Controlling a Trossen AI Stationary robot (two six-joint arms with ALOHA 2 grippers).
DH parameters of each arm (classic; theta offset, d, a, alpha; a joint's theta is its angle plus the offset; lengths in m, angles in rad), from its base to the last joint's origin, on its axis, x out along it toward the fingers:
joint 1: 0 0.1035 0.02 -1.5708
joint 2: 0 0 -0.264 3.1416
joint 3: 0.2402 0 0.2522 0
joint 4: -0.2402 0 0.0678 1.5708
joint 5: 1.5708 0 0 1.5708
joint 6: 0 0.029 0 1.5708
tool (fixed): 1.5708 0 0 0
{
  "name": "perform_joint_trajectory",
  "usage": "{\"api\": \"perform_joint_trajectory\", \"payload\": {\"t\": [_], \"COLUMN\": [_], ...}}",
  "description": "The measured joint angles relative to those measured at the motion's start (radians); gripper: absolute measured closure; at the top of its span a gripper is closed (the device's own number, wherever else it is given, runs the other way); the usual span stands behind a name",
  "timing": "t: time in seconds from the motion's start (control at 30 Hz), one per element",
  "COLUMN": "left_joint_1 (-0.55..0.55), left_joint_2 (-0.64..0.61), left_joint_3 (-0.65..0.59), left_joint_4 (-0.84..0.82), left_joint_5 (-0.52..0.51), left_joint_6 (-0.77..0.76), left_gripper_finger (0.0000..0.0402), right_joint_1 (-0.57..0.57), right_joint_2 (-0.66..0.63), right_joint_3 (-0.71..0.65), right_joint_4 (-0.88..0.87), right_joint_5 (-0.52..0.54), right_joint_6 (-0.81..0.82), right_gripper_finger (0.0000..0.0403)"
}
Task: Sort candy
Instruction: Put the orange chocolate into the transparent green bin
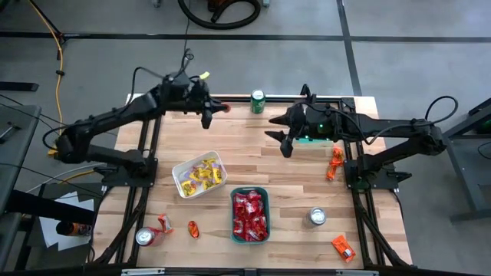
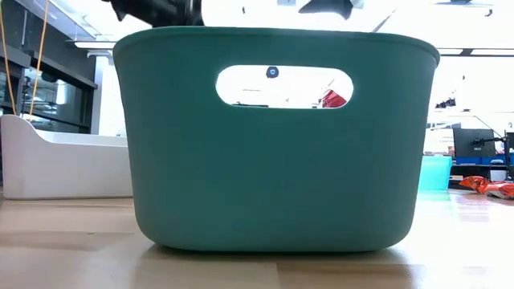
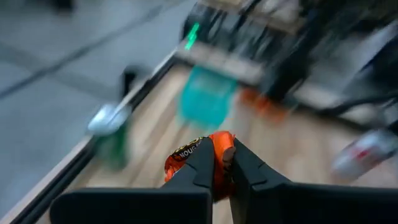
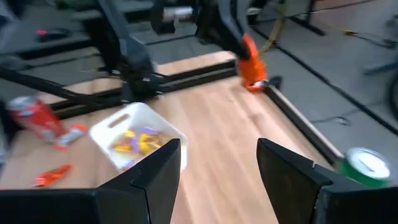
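Orange candy, apparently half hidden between left tool fingers

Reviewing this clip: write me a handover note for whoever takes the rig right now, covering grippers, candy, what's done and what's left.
Left gripper: shut on an orange candy, raised over the table's far edge near the green can.
Right gripper: open, empty, above the far middle of the table.
Done: yellow candy in the white tray, red candy in the teal tray.
Left: place the held piece; loose orange candies remain by the right arm's base, at the near right and near left.
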Motion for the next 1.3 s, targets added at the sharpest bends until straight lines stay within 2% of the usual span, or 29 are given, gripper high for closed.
{"api": "perform_joint_trajectory", "payload": {"t": [0.07, 0.17, 0.4, 0.57, 1.1, 1.3], "left_joint_1": [-0.058, -0.155, -0.343, -0.378, -0.404, -0.396], "left_joint_2": [-0.027, -0.031, 0.02, 0.04, 0.055, 0.057], "left_joint_3": [-0.03, -0.048, -0.049, -0.048, -0.047, -0.047], "left_joint_4": [0.128, 0.236, 0.444, 0.505, 0.512, 0.508], "left_joint_5": [0.009, 0.011, 0.011, 0.005, 0.004, 0.0], "left_joint_6": [-0.053, -0.098, -0.078, -0.107, -0.128, -0.076], "left_gripper_finger": [0.04, 0.0401, 0.0401, 0.0401, 0.0397, 0.0378], "right_joint_1": [0.0, 0.0, 0.0, 0.0, 0.007, 0.009], "right_joint_2": [0.003, 0.016, 0.066, 0.099, 0.128, 0.131], "right_joint_3": [0.0, 0.0, 0.001, 0.0, 0.0, 0.0], "right_joint_4": [0.023, 0.095, 0.22, 0.234, 0.274, 0.28], "right_joint_5": [-0.049, -0.109, -0.257, -0.273, -0.269, -0.272], "right_joint_6": [-0.003, -0.02, -0.022, -0.048, -0.108, -0.11], "right_gripper_finger": [0.0197, 0.0197, 0.0197, 0.0197, 0.0197, 0.0229]}}
